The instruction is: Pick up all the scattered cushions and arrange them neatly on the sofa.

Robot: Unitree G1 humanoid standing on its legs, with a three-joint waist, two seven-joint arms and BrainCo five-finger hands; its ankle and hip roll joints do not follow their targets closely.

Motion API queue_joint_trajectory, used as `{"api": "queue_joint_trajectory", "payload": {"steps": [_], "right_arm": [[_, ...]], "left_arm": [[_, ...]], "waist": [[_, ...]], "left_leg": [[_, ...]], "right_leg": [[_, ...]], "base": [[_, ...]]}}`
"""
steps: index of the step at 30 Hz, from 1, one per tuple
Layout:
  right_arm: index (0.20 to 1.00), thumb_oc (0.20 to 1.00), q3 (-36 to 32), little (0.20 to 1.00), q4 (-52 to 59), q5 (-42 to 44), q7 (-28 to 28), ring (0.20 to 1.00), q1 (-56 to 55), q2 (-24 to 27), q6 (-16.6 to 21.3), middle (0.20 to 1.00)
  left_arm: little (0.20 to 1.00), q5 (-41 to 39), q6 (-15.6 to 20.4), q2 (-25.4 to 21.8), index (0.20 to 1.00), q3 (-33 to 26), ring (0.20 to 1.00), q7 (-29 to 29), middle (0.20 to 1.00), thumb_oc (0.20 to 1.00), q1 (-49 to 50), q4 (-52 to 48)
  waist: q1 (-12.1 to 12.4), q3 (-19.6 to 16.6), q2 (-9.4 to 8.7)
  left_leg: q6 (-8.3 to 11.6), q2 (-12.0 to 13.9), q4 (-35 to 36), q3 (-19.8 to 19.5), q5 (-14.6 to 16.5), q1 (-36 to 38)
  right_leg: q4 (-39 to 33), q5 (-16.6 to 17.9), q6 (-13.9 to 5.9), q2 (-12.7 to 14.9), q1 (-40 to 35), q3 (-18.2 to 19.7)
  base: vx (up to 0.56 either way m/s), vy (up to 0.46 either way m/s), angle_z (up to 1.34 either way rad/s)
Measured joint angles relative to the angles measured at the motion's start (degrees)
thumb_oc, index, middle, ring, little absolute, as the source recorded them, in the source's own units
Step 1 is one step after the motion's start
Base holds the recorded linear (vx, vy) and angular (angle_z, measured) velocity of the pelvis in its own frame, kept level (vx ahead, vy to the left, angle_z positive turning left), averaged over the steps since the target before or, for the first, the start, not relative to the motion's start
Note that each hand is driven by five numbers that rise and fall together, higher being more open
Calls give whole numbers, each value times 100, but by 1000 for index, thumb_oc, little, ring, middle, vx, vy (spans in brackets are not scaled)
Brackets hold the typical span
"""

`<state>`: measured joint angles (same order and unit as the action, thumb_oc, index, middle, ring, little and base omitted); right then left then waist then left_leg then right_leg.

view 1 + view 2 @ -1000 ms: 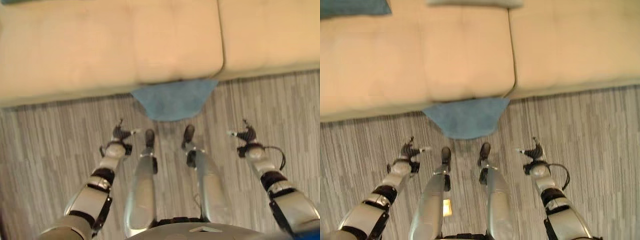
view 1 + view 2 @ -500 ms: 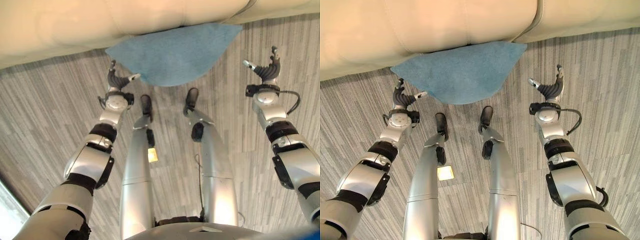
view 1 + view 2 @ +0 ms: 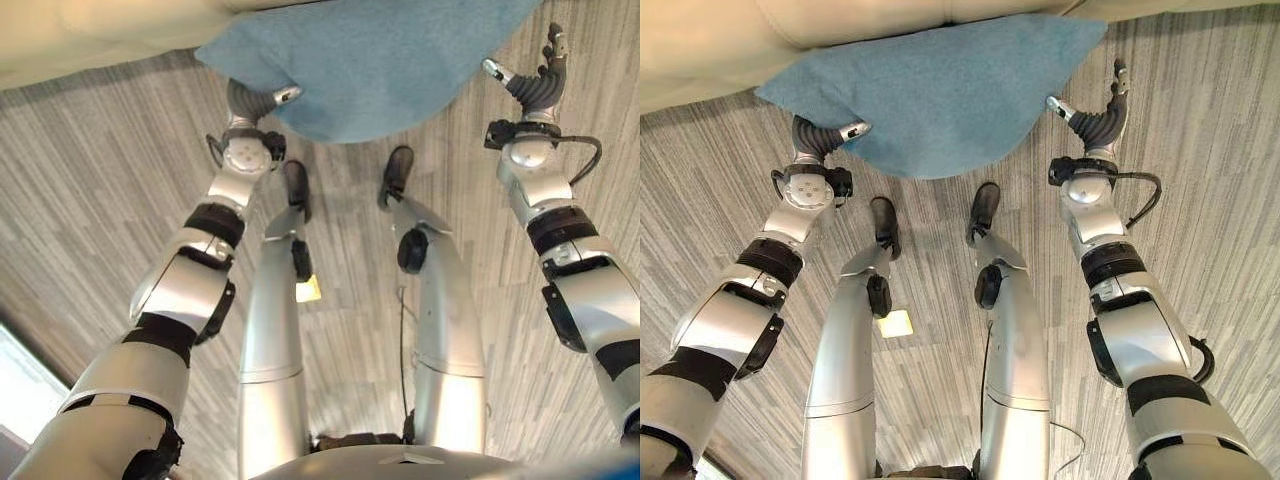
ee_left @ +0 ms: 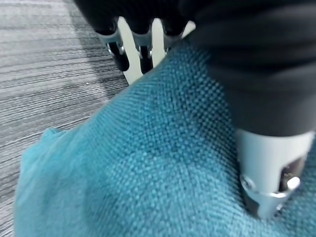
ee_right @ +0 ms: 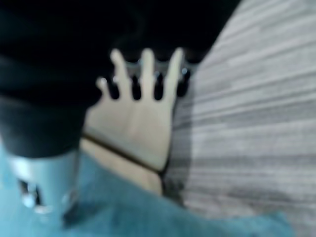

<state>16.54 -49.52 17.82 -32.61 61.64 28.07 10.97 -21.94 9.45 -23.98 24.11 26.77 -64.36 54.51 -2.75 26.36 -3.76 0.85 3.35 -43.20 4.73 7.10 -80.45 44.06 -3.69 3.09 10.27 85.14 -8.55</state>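
- The left hand (image 3: 818, 137) has its fingers relaxed and slightly bent, not pinching anything; they reach in behind the left edge of the blue cushion (image 3: 940, 90), and the thumb (image 3: 852, 131) points sideways against the cushion's rim.
- In the left wrist view the fingers (image 4: 139, 43) stand in a straight row just past the cushion's woven teal cloth (image 4: 148, 163), and the thumb (image 4: 269, 187) lies over the cloth; whether the fingertips touch the fabric I cannot tell.
- The right hand (image 3: 1102, 120) is held upright with fingers loosely spread and a little bent, thumb (image 3: 1060, 108) stuck out toward the cushion's right edge, just beside it; nothing is grasped.
- In the right wrist view the fingers (image 5: 143, 74) fan apart above the cushion's blue corner (image 5: 128, 217), with the sofa's pale front behind them.
- The blue cushion lies on the floor (image 3: 1200, 200), its far side tucked against the base of the cream sofa (image 3: 720, 50), its rounded near edge between the two hands.
- The floor is grey striped carpet, reaching all round the cushion's near side.
- The sofa runs across the far side of the scene, and a seam between two of its sections (image 3: 950, 12) lies just above the cushion.
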Motion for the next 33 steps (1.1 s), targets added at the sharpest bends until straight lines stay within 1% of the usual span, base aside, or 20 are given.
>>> {"api": "queue_joint_trajectory", "payload": {"steps": [3,7,9,11,13,17,24,28,29,30,31,32,33], "right_arm": [[1000,1000,47,1000,27,6,-4,1000,69,6,12,1000],[1000,1000,153,1000,80,9,-8,1000,337,45,38,1000],[1000,1000,209,1000,157,9,-10,1000,413,87,51,1000],[1000,1000,229,1000,162,9,-12,1000,428,95,60,1000],[1000,1000,403,1000,175,9,-21,1000,425,169,61,1000],[1000,1000,468,1000,186,10,-23,1000,440,164,53,1000],[1000,1000,624,1000,128,81,-22,1000,601,132,-4,1000],[1000,1000,656,1000,124,114,-23,1000,634,-3,-18,1000],[868,868,659,868,122,115,-22,868,662,-42,-20,868],[558,558,659,558,122,121,-21,558,676,-73,-20,558],[300,300,663,300,122,123,-14,300,677,-90,-20,300],[200,200,677,200,122,144,-12,200,678,-125,-17,200],[200,200,679,200,122,179,-12,200,678,-149,-8,200]], "left_arm": [[1000,0,-1,-40,1000,57,1000,74,1000,1000,-18,-197],[1000,3,6,-152,1000,74,1000,126,1000,1000,-115,-590],[1000,4,26,-155,1000,82,1000,244,1000,1000,-210,-654],[1000,2,33,-161,1000,145,1000,273,1000,1000,-223,-696],[1000,0,32,-173,1000,291,1000,336,1000,1000,-221,-750],[1000,-3,32,-126,1000,301,1000,354,1000,1000,-232,-760],[1000,-223,30,-112,1000,465,1000,365,1000,1000,-315,-761],[1000,-237,17,-74,1000,478,1000,377,1000,1000,-369,-760],[1000,-251,13,-82,1000,479,1000,379,1000,1000,-395,-760],[937,-325,12,-60,937,485,937,383,937,937,-410,-760],[200,-374,13,-55,200,493,200,385,200,200,-421,-760],[200,-393,13,-59,200,496,200,406,200,200,-431,-761],[200,-397,13,-59,200,493,200,447,200,200,-437,-761]], "waist": [[50,-3,6],[75,-18,43],[94,-18,45],[105,-17,47],[138,-7,64],[197,-1,74],[211,15,103],[215,15,103],[217,15,103],[219,15,104],[225,14,104],[232,13,107],[234,10,112]], "left_leg": [[0,-4,-66,-6,0,-141],[3,-7,-330,-49,40,-523],[-11,-11,-454,-59,59,-691],[-38,-11,-525,-71,87,-754],[-44,2,-719,-113,155,-829],[-24,7,-906,-144,232,-890],[-44,9,-926,-145,218,-893],[-29,7,-928,-145,210,-891],[-27,8,-927,-145,208,-891],[-27,7,-924,-145,208,-889],[-22,7,-920,-146,205,-888],[-18,6,-917,-148,201,-888],[-15,6,-915,-149,199,-888]], "right_leg": [[70,-1,6,13,133,5],[295,-40,34,40,489,3],[405,-60,39,68,650,4],[450,-75,30,71,699,2],[583,-109,12,75,724,-5],[695,-133,16,81,746,-7],[731,-131,34,81,745,-8],[736,-130,40,81,745,-7],[735,-129,42,81,744,-7],[733,-129,41,81,745,-7],[733,-129,41,81,745,-7],[734,-129,41,79,745,-7],[732,-129,41,79,745,-7]], "base": [[0,0,0],[0,0,0],[0,0,0],[0,0,0],[11,3,-2],[2,-1,-1],[0,0,0],[0,0,0],[0,0,0],[0,0,0],[0,0,0],[0,0,0],[0,0,0]]}}
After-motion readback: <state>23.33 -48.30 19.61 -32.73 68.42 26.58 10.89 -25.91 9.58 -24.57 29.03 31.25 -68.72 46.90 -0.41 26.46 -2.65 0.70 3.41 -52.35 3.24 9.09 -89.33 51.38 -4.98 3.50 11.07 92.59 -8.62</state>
